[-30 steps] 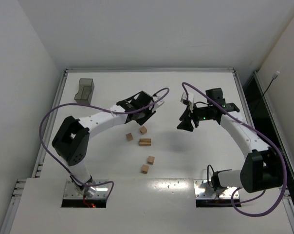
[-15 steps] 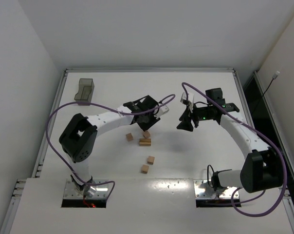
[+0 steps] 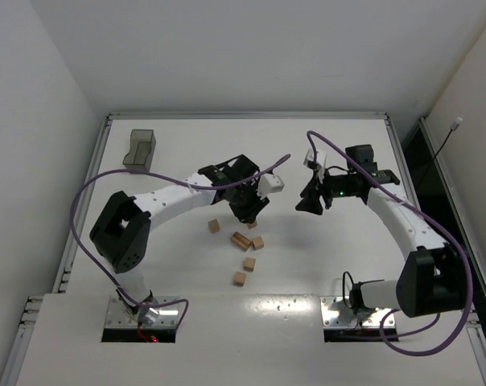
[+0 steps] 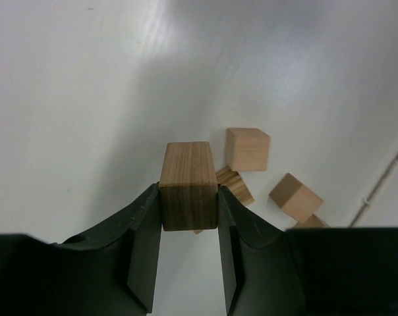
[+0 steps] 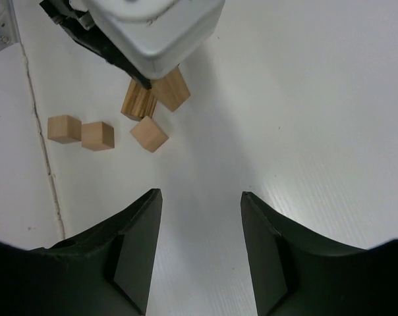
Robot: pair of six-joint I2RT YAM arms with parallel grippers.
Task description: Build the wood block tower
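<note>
Stacking step: the left end effector [image 4: 189, 197] clamps a block [image 4: 188, 164] over the loose blocks [image 3: 241, 240] on the desk [image 3: 348, 265]. Next, lower it squarely onto one. The right end effector [image 5: 200, 197] hovers open, empty.

Left claw [image 4: 188, 195] swung right (gripping a wood block [image 4: 188, 170]); the middle block [image 3: 241, 240] got nudged askew.

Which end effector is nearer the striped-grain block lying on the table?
Left. The left end effector, shut on a wood block, hangs right beside the striped-grain block; the right end effector, open, is farther off to its right.
</note>
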